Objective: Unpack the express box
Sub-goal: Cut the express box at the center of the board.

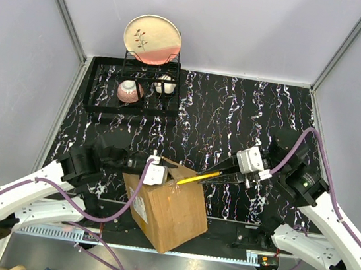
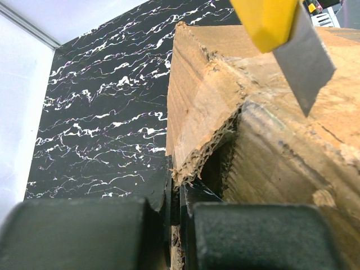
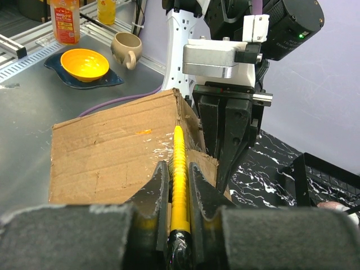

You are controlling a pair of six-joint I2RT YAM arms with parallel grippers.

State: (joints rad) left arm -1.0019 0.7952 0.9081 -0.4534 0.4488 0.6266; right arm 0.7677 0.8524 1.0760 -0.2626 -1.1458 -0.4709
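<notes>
Left arm (image 1: 27,189) and right arm (image 1: 329,218) reach inward, jaws clamped shut.

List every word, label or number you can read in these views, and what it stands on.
No text can be read in any view.
bottle, orange label with print: too blurred to read.
express box, pale sticker on its left side: too small to read.

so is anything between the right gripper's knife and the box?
Nothing visible. The right gripper is shut on the yellow knife, whose blade is over the top of the express box. The left gripper, shut on the box's torn corner edge, sits close beside the blade's line.
</notes>
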